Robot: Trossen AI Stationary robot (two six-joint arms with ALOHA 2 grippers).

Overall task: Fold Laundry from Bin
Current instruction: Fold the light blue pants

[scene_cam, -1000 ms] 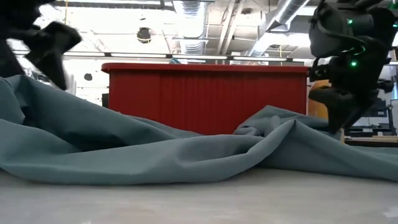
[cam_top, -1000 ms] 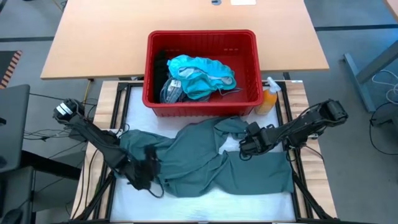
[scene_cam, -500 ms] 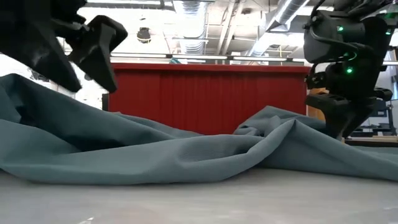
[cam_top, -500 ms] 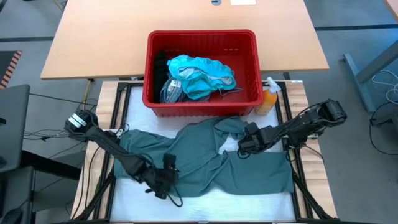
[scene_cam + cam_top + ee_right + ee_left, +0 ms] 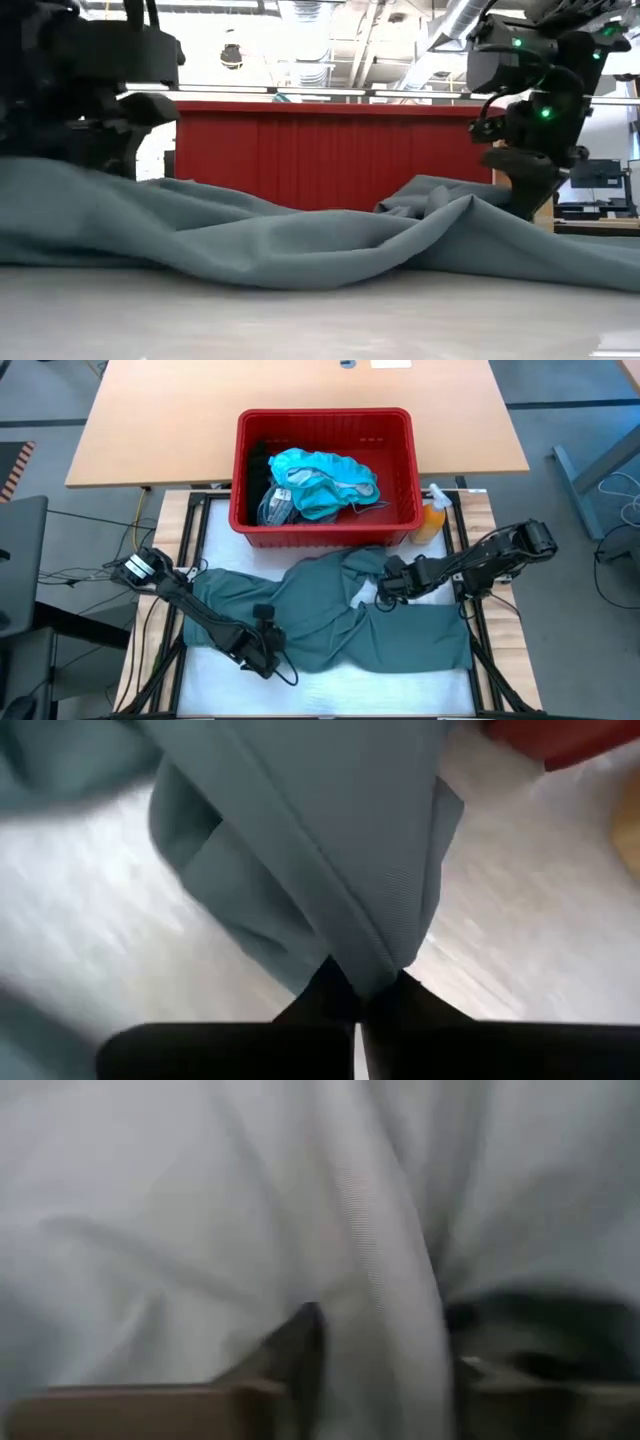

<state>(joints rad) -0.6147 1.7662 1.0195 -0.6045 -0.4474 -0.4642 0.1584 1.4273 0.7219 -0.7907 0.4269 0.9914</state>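
Currently: one grey-green garment (image 5: 330, 615), spread crumpled just in front of the red bin (image 5: 325, 530), where the teal pieces (image 5: 325, 480) lie. Right gripper (image 5: 362, 992): fingers pinched shut on a fold of this cloth, bin just beyond it. Left gripper (image 5: 262, 652): down on the garment's near edge, a ridge of fabric between its fingers (image 5: 300, 1345); whether they grip, cannot tell. Step, as judged: taking hold to spread flat. Next likely requires both arms drawing apart.
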